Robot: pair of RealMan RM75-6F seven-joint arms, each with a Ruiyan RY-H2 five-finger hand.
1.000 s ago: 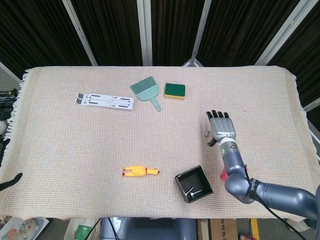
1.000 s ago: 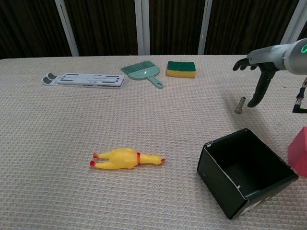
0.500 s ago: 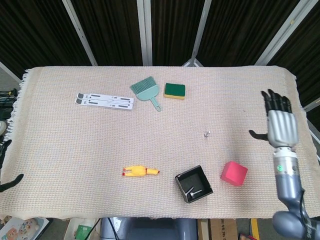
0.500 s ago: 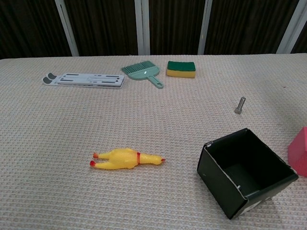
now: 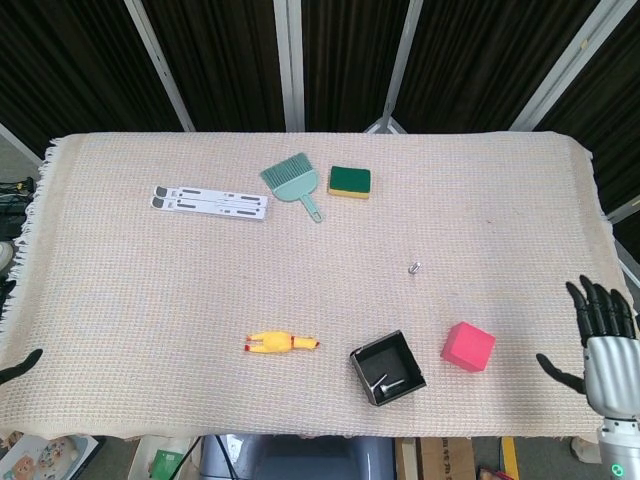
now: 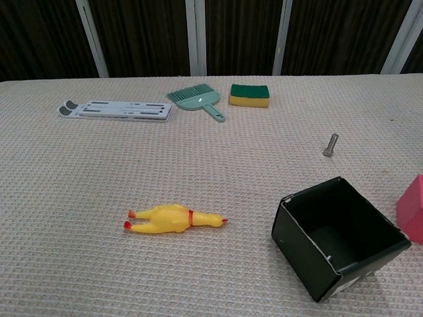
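Head view: right hand (image 5: 608, 350), fingers (image 5: 600, 305) spread and empty, well right of pink cube (image 5: 468, 346).

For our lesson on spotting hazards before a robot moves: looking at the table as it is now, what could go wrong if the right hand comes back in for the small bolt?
1. The bolt is tiny and stands on its head on the woven cloth; the fingers may slip off it or knock it over.
2. The pink cube lies between the open right hand and the bolt, so a low reach could knock it.
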